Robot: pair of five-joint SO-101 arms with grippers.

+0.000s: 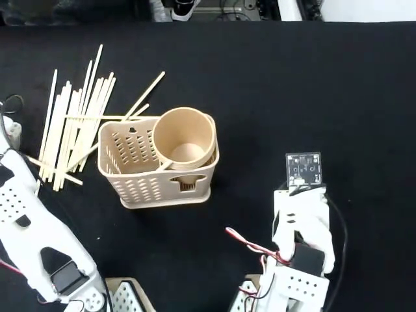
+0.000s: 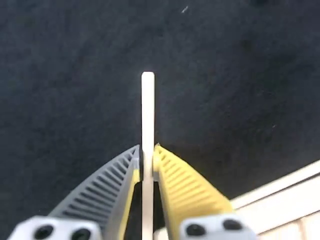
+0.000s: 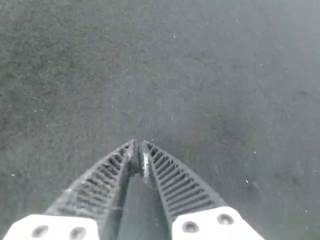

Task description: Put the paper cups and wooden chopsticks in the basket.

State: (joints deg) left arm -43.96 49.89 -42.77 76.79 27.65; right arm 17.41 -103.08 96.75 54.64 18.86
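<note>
At our left gripper, clamped shut, we hold one chopstick for the basket; right gripper closed, empty.

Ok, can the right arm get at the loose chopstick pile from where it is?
Probably not directly: the basket stands between the right gripper and the chopstick pile. The left gripper, shut on one chopstick, sits nearer.
</note>
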